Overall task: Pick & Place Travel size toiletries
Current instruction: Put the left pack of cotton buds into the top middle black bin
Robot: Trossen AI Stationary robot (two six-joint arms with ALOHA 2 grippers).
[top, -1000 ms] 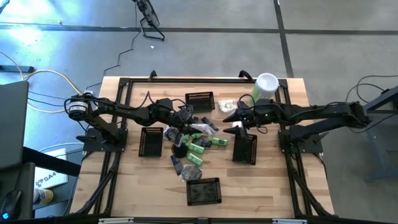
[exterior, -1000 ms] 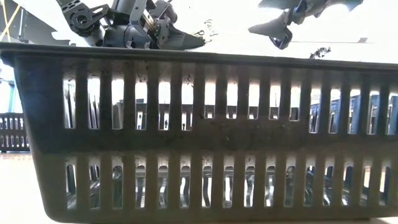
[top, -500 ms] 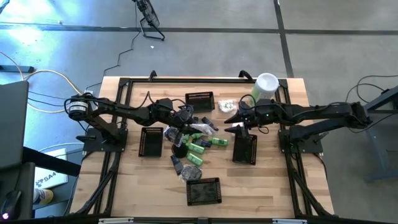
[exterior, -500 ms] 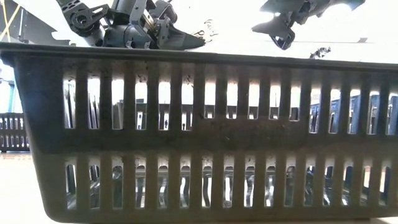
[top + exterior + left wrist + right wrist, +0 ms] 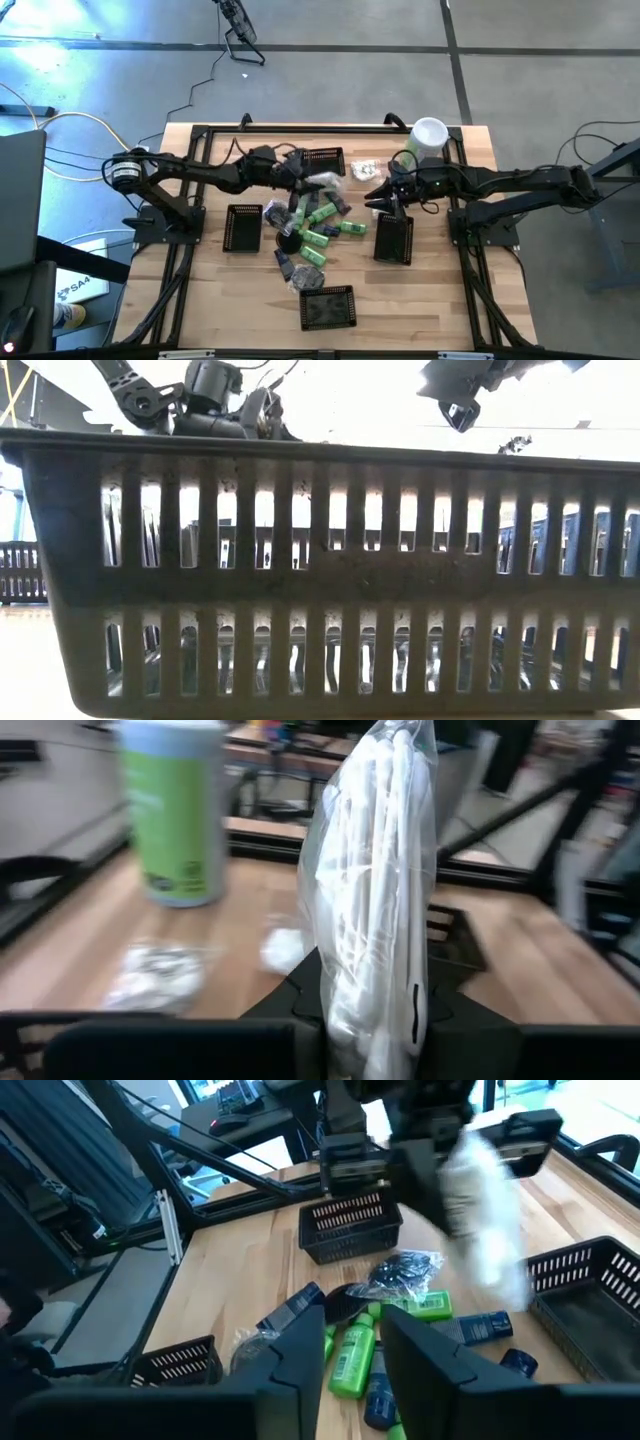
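Your left gripper (image 5: 300,179) is clamped on one clear packet (image 5: 375,890) of white items, lifted beside the far basket (image 5: 322,161). Your right gripper (image 5: 378,199) hovers empty, fingers slightly apart, above the right basket (image 5: 394,240). You have four black baskets and roughly five green bottles (image 5: 318,238) at the table's middle.

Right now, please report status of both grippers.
Left gripper shut on white packet, lifted near far basket. Right gripper empty, above right basket.
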